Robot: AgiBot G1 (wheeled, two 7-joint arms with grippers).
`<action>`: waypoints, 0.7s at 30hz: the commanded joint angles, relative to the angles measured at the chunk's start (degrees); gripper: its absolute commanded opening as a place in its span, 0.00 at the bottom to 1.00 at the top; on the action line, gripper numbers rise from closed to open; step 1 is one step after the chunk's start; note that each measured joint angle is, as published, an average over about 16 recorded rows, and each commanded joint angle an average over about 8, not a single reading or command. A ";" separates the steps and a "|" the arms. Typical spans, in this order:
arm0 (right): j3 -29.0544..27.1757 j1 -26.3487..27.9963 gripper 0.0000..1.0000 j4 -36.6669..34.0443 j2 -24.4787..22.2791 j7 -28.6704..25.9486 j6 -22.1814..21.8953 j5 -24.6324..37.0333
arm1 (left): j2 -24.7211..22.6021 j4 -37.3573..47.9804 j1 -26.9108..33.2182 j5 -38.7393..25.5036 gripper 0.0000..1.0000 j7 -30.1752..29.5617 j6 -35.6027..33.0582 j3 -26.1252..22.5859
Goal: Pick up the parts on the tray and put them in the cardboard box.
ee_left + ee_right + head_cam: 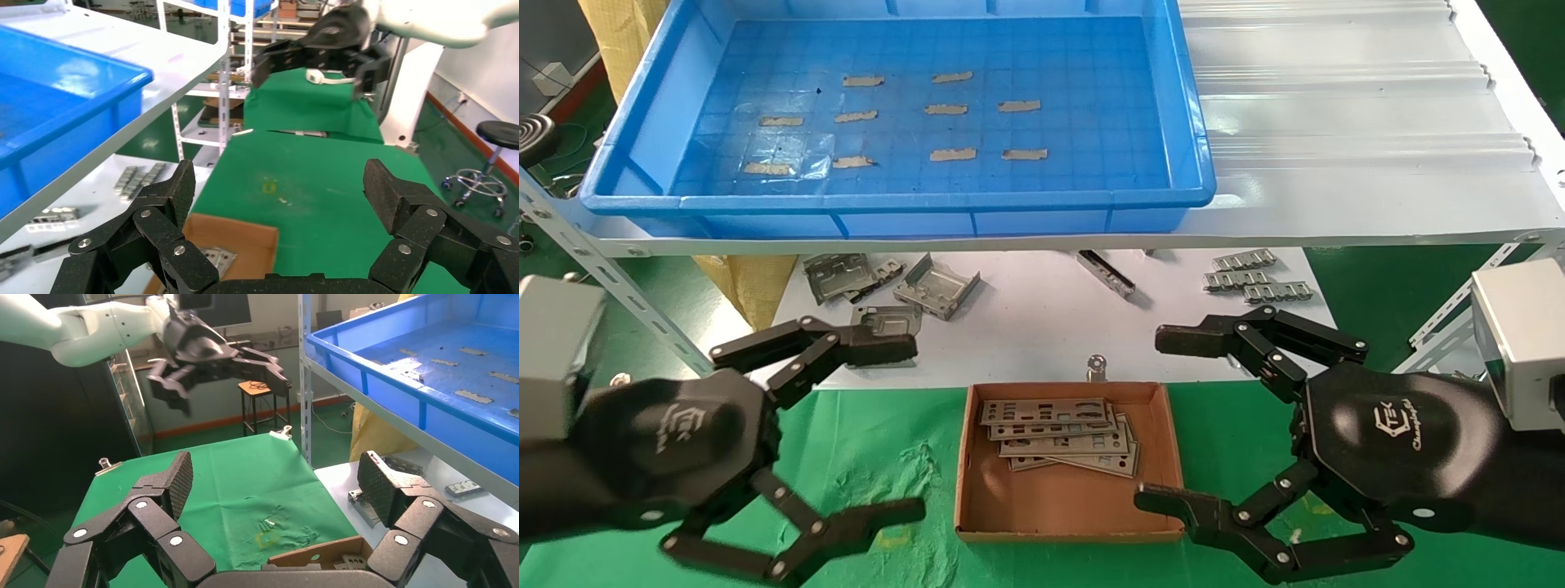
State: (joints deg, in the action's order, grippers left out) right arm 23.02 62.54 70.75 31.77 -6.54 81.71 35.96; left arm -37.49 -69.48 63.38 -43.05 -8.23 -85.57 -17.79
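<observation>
Currently, the thin flat silver-grey punched metal plates (1060,435) lie stacked in the small shallow brown cardboard box (1068,506), in its far half, long axes running left-right, top plates slightly fanned. Each plate shows rows of small rectangular cut-outs. The box sits on green cloth, between both arms.

The large bright-blue plastic tray (903,196) on the white shelf above holds no plates; only tan tape strips (952,153) remain on its grid floor. Judgement: tray appears cleared, so no pick target lies in it.

Right gripper (1164,416) hovers just beside the box's right wall, jaws spread wide, nothing held; it is nearer the stack. Left gripper (907,429) hangs off the box's left side, also wide open, empty.
</observation>
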 commanded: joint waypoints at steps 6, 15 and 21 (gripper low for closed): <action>0.00 -0.01 1.00 -0.01 0.00 0.00 -0.01 -0.01 | 3.30 -5.55 -2.44 1.68 1.00 -3.01 -0.20 2.39; 0.00 -0.01 1.00 -0.01 0.00 0.00 -0.01 -0.01 | 3.25 -5.39 -2.45 1.74 1.00 -2.89 -0.21 2.37; 0.00 -0.01 1.00 -0.01 0.00 0.00 -0.01 -0.01 | 2.89 -4.78 -2.16 1.49 1.00 -2.68 -0.18 2.10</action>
State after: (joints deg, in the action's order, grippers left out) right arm 23.02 62.53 70.73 31.77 -6.54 81.70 35.95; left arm -34.57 -74.31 61.19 -41.53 -10.93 -85.76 -15.67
